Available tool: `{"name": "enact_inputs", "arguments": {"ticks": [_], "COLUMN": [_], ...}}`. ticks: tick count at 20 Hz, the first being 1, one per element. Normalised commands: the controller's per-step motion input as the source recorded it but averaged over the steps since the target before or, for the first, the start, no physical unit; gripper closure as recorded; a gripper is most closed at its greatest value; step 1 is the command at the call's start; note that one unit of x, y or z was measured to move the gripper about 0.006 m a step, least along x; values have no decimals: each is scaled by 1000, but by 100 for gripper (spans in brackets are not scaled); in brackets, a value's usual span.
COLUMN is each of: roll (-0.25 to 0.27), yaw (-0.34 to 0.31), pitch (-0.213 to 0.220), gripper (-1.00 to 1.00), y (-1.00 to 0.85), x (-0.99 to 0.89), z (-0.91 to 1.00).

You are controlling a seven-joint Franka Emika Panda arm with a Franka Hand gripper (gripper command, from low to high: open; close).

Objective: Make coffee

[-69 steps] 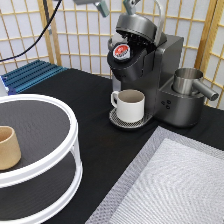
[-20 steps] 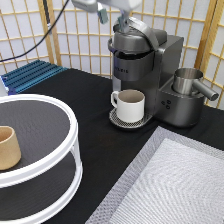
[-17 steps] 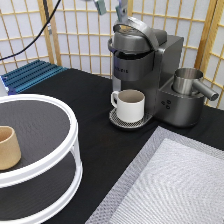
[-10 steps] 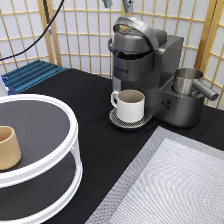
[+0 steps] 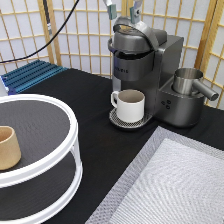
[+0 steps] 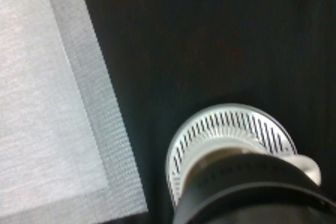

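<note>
In the exterior view the gripper point(image 5: 122, 10) hangs at the top edge, fingers apart and empty, just above the coffee machine point(image 5: 145, 75), whose lid is down. The coffee pod cannot be seen. A white mug point(image 5: 131, 105) stands on the machine's drip tray point(image 5: 120, 121).

In the wrist view the drip tray point(image 6: 225, 131) lies on the black table point(image 6: 210, 55) beside a grey mat point(image 6: 52, 115).

Only the tool point(image 5: 121, 10) shows in the exterior view, at the top edge of the frame a little right of centre. The arm and wrist above it are cut off by the frame edge. Two grey-blue fingers point(image 5: 110, 10) hang downward, tips lowest. They stand clearly apart, with open space between them, and nothing sits between the tips. The finger toward the exterior view's left is partly cropped; so is the one toward the right. The tool hangs high above the surface. The wrist view shows no part of the robot's body.
</note>
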Motion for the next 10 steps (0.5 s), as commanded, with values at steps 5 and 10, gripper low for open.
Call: {"name": "enact_inputs", "arguments": {"ticks": [5,10], "roll": [-233,-208], "yaw": [0,0], "pitch": [111,99], "gripper": [-100,-100], "y": [331,256], "x": [595,498], "z": [-7,-181]}}
